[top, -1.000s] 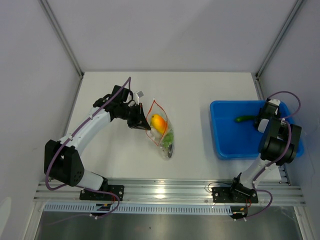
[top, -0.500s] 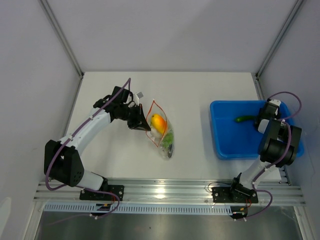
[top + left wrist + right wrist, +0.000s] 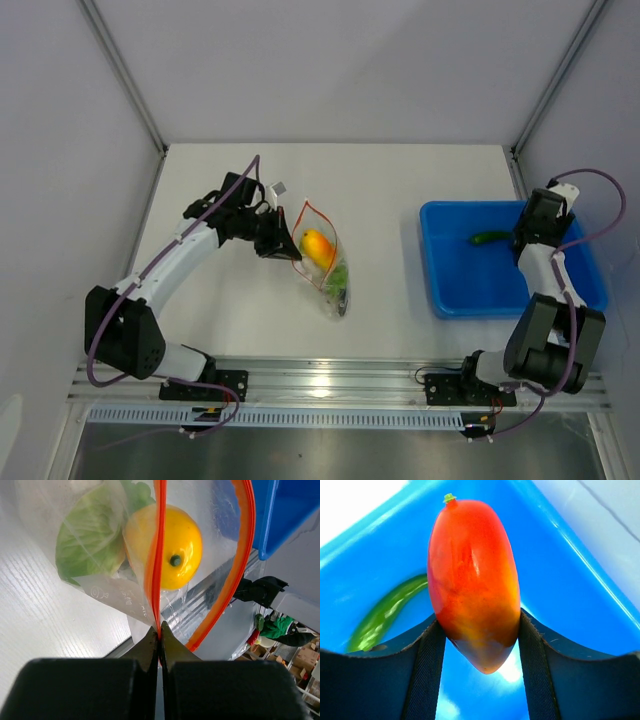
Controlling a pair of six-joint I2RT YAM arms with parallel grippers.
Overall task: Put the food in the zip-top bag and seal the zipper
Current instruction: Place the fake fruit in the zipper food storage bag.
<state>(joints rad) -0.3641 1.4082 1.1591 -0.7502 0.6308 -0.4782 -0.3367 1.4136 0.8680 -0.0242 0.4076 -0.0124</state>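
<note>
Left of the table's centre, the left gripper (image 3: 160,631) pinches the thin orange-red zipper strip (image 3: 157,555) of the small clear crinkly plastic bag (image 3: 328,275), its jaws pressed together on one lip; the mouth gapes; inside lie an oblong yellow-orange toy fruit (image 3: 172,545) and a green leafy piece (image 3: 87,537); the bits at the bag's bottom are too small to name; near the right edge, over the blue plastic tray (image 3: 465,290), the right gripper (image 3: 479,630) clamps a red-orange oval toy fruit (image 3: 472,575), which the wrist hides from the top view; a slim green pepper-like piece (image 3: 382,617) lies in the tray.
</note>
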